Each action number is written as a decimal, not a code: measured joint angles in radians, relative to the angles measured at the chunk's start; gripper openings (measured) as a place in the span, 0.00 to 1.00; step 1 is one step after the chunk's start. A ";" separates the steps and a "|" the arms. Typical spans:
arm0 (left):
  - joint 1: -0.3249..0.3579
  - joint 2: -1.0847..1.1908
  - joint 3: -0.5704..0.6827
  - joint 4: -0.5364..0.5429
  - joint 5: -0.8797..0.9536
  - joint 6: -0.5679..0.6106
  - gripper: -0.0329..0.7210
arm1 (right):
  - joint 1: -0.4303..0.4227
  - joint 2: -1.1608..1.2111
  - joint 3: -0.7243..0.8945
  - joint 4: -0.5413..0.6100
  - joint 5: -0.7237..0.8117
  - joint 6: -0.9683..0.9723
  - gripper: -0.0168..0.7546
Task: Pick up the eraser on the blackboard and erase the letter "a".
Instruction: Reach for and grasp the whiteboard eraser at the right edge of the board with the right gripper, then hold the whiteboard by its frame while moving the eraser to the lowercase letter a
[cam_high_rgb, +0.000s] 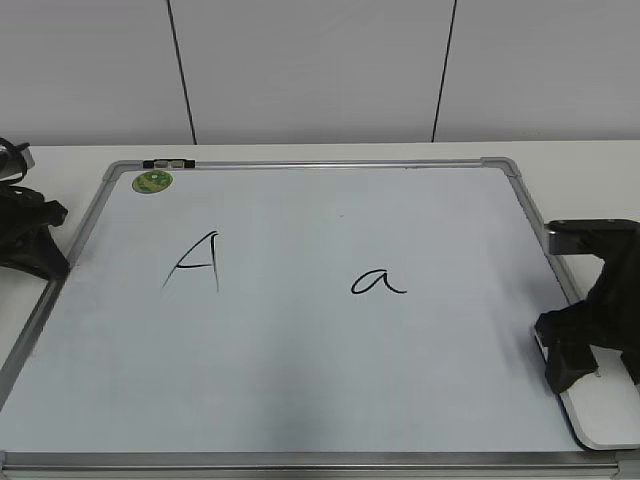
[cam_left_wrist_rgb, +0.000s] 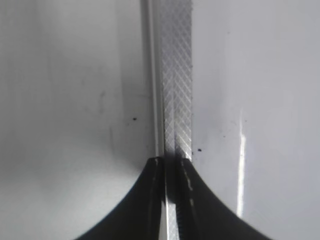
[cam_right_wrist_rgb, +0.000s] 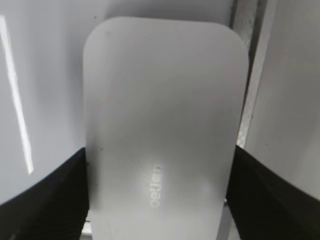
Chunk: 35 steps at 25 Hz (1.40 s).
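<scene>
From outside, the blackboard (cam_high_rgb: 300, 390), glossy white in a silver frame, carries the cursive letter "a" (cam_high_rgb: 378, 282) right of centre, while the right gripper (cam_high_rgb: 588, 352) straddles the eraser (cam_high_rgb: 603, 410) at the near right corner. The left wrist view shows the left gripper (cam_left_wrist_rgb: 171, 165) clenched over the frame's cross-hatched metal strip (cam_left_wrist_rgb: 177, 75). In the right wrist view, the smooth rounded-rectangle eraser (cam_right_wrist_rgb: 162, 135) runs lengthwise straight away from the camera, both fingers (cam_right_wrist_rgb: 52, 200) against its 2 long sides, grasping it.

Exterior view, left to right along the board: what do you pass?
left gripper → green sticker → capital "A" → letter "a" → right gripper over the eraser, all on the blackboard.
</scene>
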 joint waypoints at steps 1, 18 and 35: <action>0.000 0.000 0.000 0.000 0.000 0.000 0.09 | 0.000 0.004 0.000 0.000 -0.002 0.000 0.78; 0.000 0.000 0.000 0.000 0.001 0.000 0.09 | 0.000 -0.007 0.000 0.006 -0.004 0.000 0.72; 0.000 0.000 0.000 0.000 0.002 0.000 0.09 | 0.125 -0.118 -0.226 0.005 0.209 -0.049 0.72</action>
